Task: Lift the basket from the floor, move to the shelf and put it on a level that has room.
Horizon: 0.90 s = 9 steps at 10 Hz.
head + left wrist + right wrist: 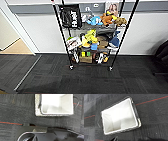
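- Standing against the far white wall, the shelf (95,37) is a tall, narrow black wire rack on small castors, its near feet on the floor (75,80) of dark grey carpet tiles.
- A black bag (71,16) with white lettering hangs at the rack's upper left.
- Soft toys (105,18) in blue, orange and tan crowd one upper tier; yellow and blue toys (90,40) and boxes sit on the tier below, with more small things on the lowest tier near the castors.
- To the left, a doorway opens onto a tan floor (17,47).
- The basket (120,115) rests upright on the carpet, its white cloth lining bare inside and a dark rim running round the top.
- From the left wrist, the basket's (55,105) cream speckled weave shows along its side, with a dark loop handle (76,101) at one end.
- A thin red line (149,101) crosses the carpet beside the basket.
- Neither pincer grips the basket; whether the left or right pincer stands open or closed, I cannot tell.
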### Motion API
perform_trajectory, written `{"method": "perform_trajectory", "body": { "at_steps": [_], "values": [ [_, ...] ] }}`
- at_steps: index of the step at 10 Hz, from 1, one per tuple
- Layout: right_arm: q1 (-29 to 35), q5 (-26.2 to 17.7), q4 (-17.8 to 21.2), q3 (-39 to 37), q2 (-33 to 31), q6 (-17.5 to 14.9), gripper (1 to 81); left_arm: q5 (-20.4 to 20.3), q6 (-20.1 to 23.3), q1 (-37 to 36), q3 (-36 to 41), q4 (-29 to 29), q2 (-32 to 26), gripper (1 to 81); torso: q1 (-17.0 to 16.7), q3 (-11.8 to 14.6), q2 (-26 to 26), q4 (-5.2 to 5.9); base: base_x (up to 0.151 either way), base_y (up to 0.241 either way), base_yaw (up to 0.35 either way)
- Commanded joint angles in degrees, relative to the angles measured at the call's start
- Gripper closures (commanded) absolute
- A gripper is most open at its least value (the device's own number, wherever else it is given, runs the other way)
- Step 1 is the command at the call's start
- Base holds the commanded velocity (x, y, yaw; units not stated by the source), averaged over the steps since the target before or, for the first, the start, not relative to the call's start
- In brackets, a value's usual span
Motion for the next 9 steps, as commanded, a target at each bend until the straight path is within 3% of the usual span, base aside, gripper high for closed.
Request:
{"method": "perform_trajectory", "body": {
  "at_steps": [1, 4, 9],
  "values": [
    [4.7, -3.1, 0.8, 0.3, -0.9, 0.1, 1.0, 3.5, -0.2, -4.0, -0.8, -1.2, -0.9, 1.0, 3.5, 0.2, -5.5, 0.0, 0.0, 0.0, 0.0],
    [5.4, -3.7, 1.2, 0.0, -1.0, 0.1, 1.0, 5.5, -0.4, -6.9, -0.8, -2.4, -0.1, 1.0, 6.6, -1.4, -10.3, 0.0, 0.0, 0.0, 0.0],
    [5.8, -4.4, 1.2, -0.8, -1.1, 0.1, 1.0, 8.8, -0.4, -10.0, -3.1, -2.4, 2.3, 1.0, 12.7, -1.5, -19.9, 0.0, 0.0, 0.0, 0.0]
  ]
}}
